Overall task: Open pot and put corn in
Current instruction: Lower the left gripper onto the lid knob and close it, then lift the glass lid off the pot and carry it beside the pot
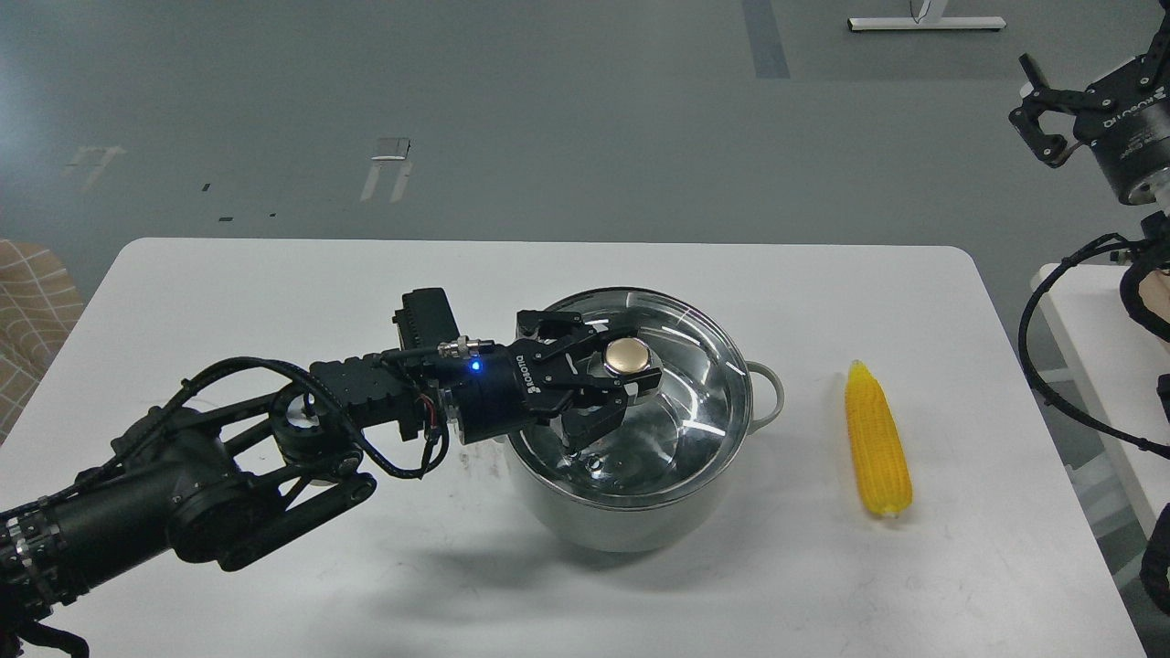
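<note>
The pale grey-green pot (622, 525) stands at the middle of the white table (274, 283) with its glass lid (695, 393) on it. My left gripper (623, 362) reaches in from the left over the lid, and its fingers close on the gold knob (627, 354). The lid rests flat on the pot's rim. The yellow corn (876, 439) lies on the table to the right of the pot, tip pointing away from me. My right gripper (1042, 110) hangs open and empty high at the far right, off the table.
A second white table (1097, 366) stands at the right edge, with black cables (1051, 366) looping beside it. A beige checked seat (27, 311) shows at the left edge. The pot's right loop handle (768, 388) points toward the corn.
</note>
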